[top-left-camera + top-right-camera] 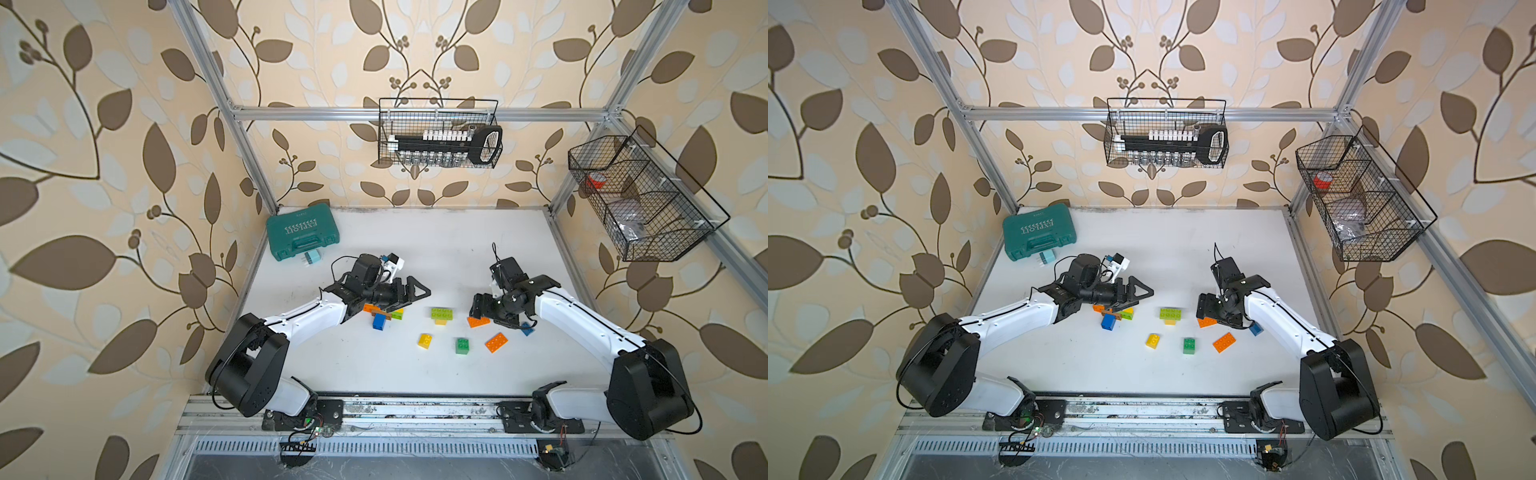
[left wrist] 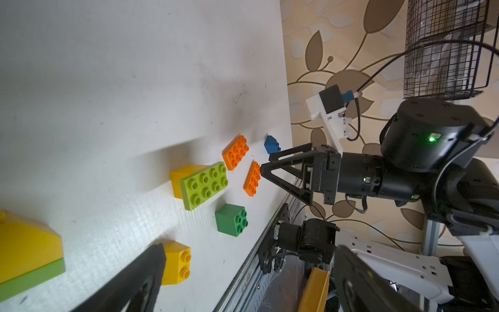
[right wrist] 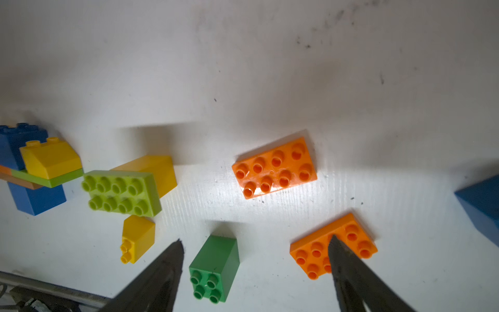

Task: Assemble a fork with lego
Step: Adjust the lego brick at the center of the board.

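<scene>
**Figure. Lego fork assembly, intermediate stage.** The left gripper (image 1: 409, 300) hovers with its jaws spread to the full and empty, just above the partial assembly (image 1: 380, 316), which lies left of centre on the white table (image 1: 415, 249). In the right wrist view this assembly shows a blue brick under a strip of thin orange, brown and green plates. A yellow sloped brick sits on top and a second blue brick stands behind.

The right gripper (image 1: 478, 311) hangs low at right of centre, jaws wide apart and gripping nothing. In both top views it partly covers the far orange plate (image 1: 478, 323). In the right wrist view one fingertip (image 3: 341, 259) overlaps the near orange plate (image 1: 496, 342), so which plate it addresses cannot be told.

Loose lego lies between the arms:
- a lime eight-stud brick (image 1: 441, 312) touching a yellow brick
- a small yellow brick (image 1: 424, 340)
- a green four-stud brick (image 1: 462, 345)
- a blue sloped brick (image 1: 527, 330) beside the right arm

Judged progress: one section is joined, no fork outline is legible, and roughly half the pieces await attachment. A teal tool case (image 1: 302, 237) stands far left, uninvolved.
</scene>
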`<state>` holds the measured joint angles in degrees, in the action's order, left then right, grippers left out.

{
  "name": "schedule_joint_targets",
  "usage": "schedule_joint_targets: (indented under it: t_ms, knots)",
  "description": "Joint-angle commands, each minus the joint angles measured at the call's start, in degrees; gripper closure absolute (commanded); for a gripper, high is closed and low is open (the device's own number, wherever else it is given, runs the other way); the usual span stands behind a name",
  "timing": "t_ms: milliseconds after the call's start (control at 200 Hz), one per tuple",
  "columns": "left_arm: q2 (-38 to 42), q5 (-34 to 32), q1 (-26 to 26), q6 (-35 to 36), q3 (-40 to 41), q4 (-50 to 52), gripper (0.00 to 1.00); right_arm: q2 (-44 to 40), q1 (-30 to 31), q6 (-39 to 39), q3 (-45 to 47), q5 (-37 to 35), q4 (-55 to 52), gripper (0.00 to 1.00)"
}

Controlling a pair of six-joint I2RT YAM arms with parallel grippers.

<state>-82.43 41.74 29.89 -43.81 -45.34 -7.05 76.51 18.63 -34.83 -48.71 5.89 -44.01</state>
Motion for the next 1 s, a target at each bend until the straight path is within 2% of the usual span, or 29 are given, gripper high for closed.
schedule_joint_targets:
  t_ms: [0, 460, 655, 755, 830, 920, 995]
  knots:
    - [1.66, 0.4, -1.45, 3.76, -0.57, 2.25, 0.01, 0.96, 1.05, -7.19, 1.51, -2.47, 1.37, 0.16]
    - [3.13, -0.38, -5.71, 5.74, 1.13, 5.53, 0.07, 9.03, 4.32, -14.66, 1.87, 0.0, 9.55, 0.18]
    - [2.24, -0.1, -6.5, 5.97, 1.39, 5.6, 0.07, 12.28, 4.41, -20.7, 2.42, 3.09, 12.18, 0.19]
    - [2.1, 0.01, -6.69, 5.76, 1.57, 5.37, 0.08, 13.78, 4.39, -20.74, 1.61, 2.33, 12.52, 0.2]
    - [2.18, 0.1, -6.93, 5.76, 1.79, 5.38, 0.09, 14.67, 4.28, -19.19, 0.04, -0.9, 10.75, 0.21]
    - [2.36, 0.1, -7.34, 5.76, 1.92, 5.64, 0.09, 15.76, 4.13, -16.02, -2.3, -5.06, 8.04, 0.28]
    - [2.28, 0.19, -7.72, 5.71, 2.1, 5.73, 0.09, 17.06, 3.96, -12.49, -3.74, -7.51, 6.79, 0.44]
